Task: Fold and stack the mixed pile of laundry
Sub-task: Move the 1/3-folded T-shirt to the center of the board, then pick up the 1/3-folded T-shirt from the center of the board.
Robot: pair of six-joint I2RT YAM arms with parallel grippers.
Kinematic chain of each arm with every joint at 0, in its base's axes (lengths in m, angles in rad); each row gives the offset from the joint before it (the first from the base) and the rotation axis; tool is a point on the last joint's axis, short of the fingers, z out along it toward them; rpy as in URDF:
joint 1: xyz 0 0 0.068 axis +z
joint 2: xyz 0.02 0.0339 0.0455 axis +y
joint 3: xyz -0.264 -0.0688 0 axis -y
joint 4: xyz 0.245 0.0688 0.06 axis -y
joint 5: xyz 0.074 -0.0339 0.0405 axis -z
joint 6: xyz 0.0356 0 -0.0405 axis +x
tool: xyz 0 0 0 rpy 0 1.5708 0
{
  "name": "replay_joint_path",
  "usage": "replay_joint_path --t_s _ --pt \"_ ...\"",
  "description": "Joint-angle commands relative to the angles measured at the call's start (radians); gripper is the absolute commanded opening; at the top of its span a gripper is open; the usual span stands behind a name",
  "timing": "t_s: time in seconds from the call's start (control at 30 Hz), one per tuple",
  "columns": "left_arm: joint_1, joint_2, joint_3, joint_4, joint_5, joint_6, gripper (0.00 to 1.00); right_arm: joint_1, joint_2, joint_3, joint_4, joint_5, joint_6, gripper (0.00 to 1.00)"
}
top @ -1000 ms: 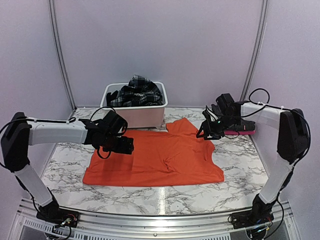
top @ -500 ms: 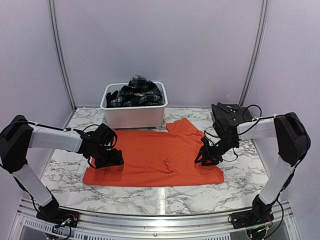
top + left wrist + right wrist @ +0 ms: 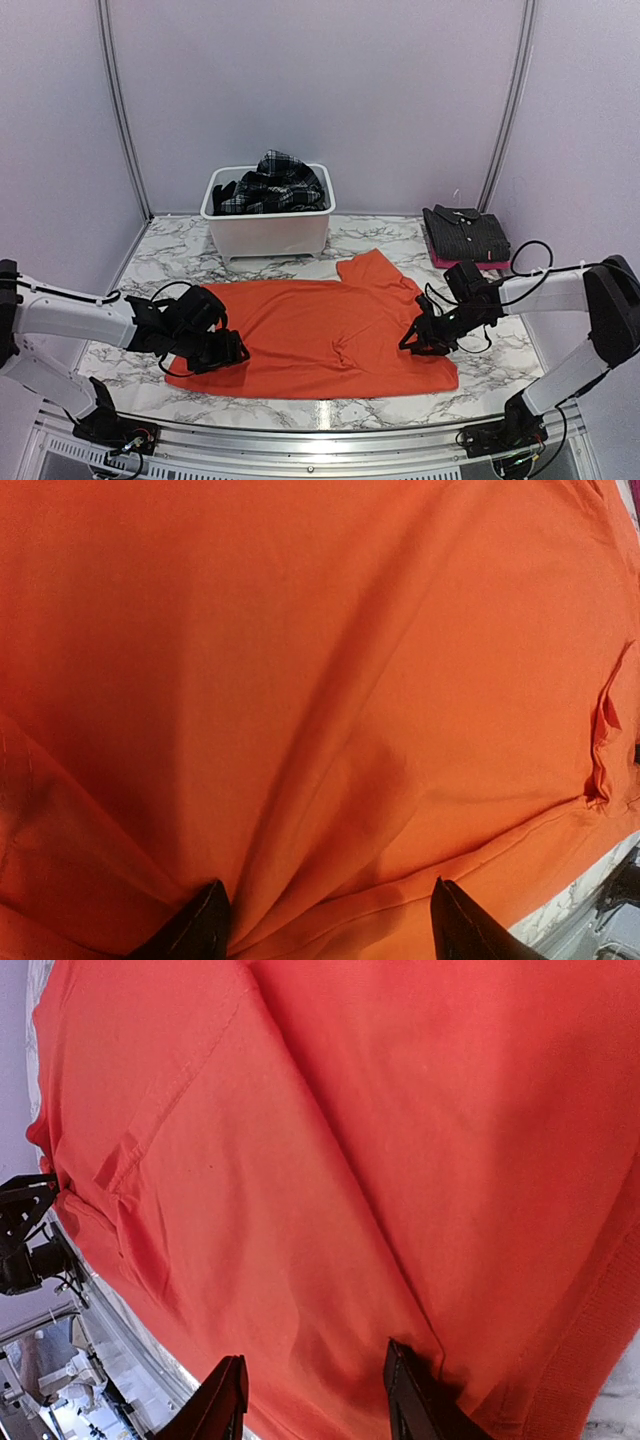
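- orange T-shirt (image 3: 320,335) spread flat, centre of frame
- left gripper (image 3: 228,352) on its lower-left part, jaws apart, cloth bunching between tips
- right gripper (image 3: 418,340) on its right side, jaws apart
- plaid skirt (image 3: 275,180) in white tub (image 3: 265,235), upper centre

White links (image 3: 70,318), black left gripper (image 3: 234,352) — looped cables (image 3: 530,243).

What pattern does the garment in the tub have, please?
The garment is black-and-white plaid; top external view.

Pale lilac booth walls (image 3: 320,90), grey-veined white marble tabletop (image 3: 380,235), metal rail (image 3: 320,440) along the near edge
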Motion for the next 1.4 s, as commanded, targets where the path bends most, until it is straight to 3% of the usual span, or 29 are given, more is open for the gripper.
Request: replay_joint_path --t_s 0.0,0.17,0.33,0.43,0.53,0.8,0.87,1.13,1.23,1.37 --pt "-0.048 -0.054 -0.13 -0.191 0.051 -0.21 0.72 0.022 -0.009 -0.083 -0.169 0.082 0.028 0.48" --pt "-0.023 -0.182 -0.082 -0.307 -0.069 -0.15 0.76 0.021 -0.027 -0.012 -0.221 0.104 -0.009 0.49" --pt "0.122 -0.211 -0.009 -0.376 -0.102 -0.009 0.8 0.008 -0.022 0.099 -0.26 0.131 -0.041 0.49" --pt "0.185 -0.201 0.052 -0.377 -0.12 0.094 0.86 0.004 -0.029 0.155 -0.27 0.128 -0.064 0.51" --pt "0.235 -0.181 0.118 -0.366 -0.129 0.19 0.98 -0.01 -0.042 0.209 -0.264 0.124 -0.097 0.54" --pt "0.438 -0.046 0.274 -0.299 -0.077 0.409 0.99 -0.151 0.078 0.425 -0.19 0.142 -0.211 0.56" --pt "0.482 0.007 0.304 -0.273 -0.053 0.449 0.94 -0.165 0.168 0.516 -0.175 0.148 -0.228 0.55" --pt "0.575 0.242 0.451 -0.255 -0.051 0.539 0.57 -0.166 0.461 0.836 -0.215 0.168 -0.321 0.5" --pt "0.583 0.311 0.476 -0.251 -0.042 0.559 0.5 -0.165 0.55 0.938 -0.237 0.172 -0.356 0.48" --pt "0.591 0.375 0.505 -0.251 -0.044 0.573 0.49 -0.156 0.674 1.068 -0.257 0.161 -0.37 0.46"
